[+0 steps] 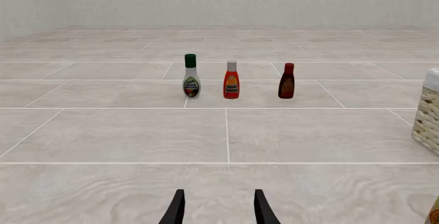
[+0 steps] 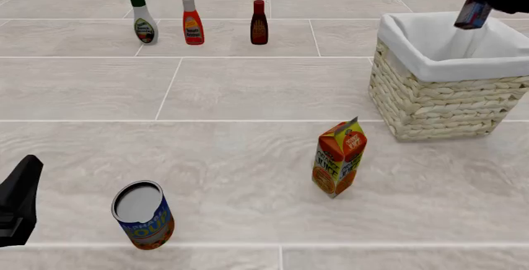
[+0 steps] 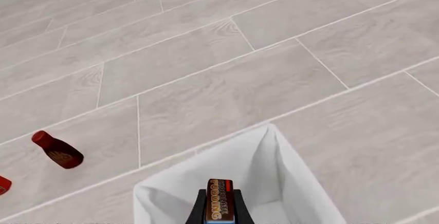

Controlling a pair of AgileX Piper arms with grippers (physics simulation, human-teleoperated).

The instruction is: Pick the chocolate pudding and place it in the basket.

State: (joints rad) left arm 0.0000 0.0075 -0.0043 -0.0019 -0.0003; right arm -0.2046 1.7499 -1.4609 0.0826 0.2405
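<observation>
The chocolate pudding (image 2: 472, 13) is a small maroon box with blue edges, hanging above the far right part of the basket (image 2: 446, 106). My right gripper (image 2: 477, 8) is shut on it, at the front view's top right. In the right wrist view the pudding (image 3: 219, 199) sits between the black fingers, with the basket's white lining (image 3: 240, 175) directly beneath. The left gripper (image 1: 218, 212) is open with nothing between its fingers, low over the table; the left arm (image 2: 18, 205) shows at the front view's left edge.
An orange juice carton (image 2: 338, 156) stands in front of the basket. A blue-and-orange can (image 2: 145, 215) stands upright near the front left. At the back stand three bottles: a green-capped one (image 2: 142, 17), an orange one (image 2: 192, 22) and a dark red one (image 2: 259, 23).
</observation>
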